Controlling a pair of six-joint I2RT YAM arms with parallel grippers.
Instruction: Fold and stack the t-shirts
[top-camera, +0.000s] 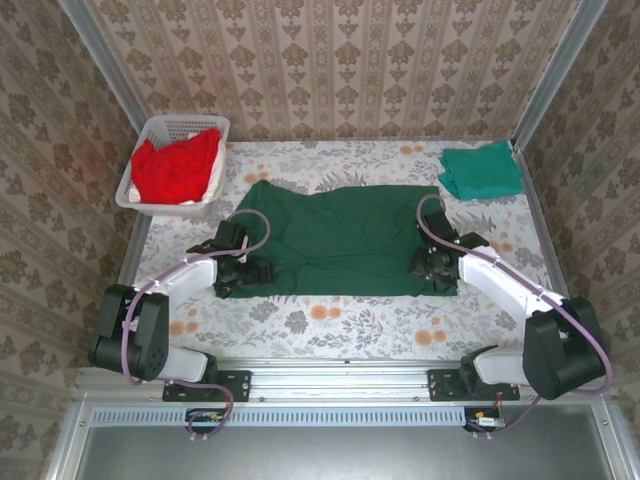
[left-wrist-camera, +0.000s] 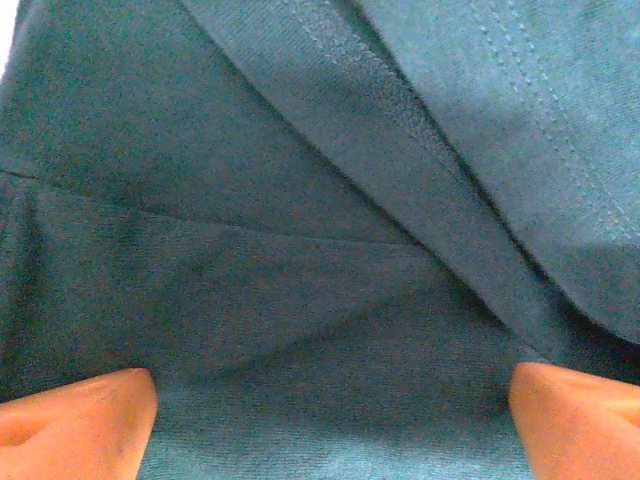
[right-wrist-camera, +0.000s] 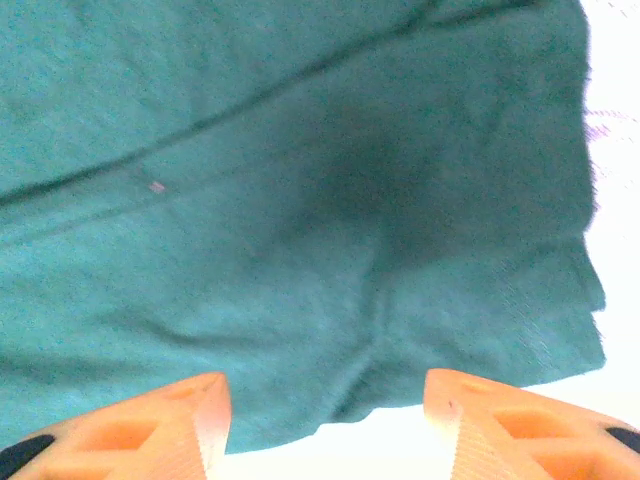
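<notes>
Your left gripper (top-camera: 243, 272) gapes wide at the lower-left corner of the dark green t-shirt (top-camera: 340, 238) mid-frame — your right gripper (top-camera: 432, 265), jaws apart, at its lower right. Upper right, the teal t-shirt (top-camera: 482, 170); upper left, red t-shirts (top-camera: 172, 168) in the basket (top-camera: 168, 124).

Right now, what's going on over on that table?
Two robot arms are working on a dark green t-shirt spread out on the table. The left fingers and right fingers are both open, low over its left and right ends, gripping nothing. A teal t-shirt lies folded at the far right, and red shirts sit in the white basket at the far left.
</notes>
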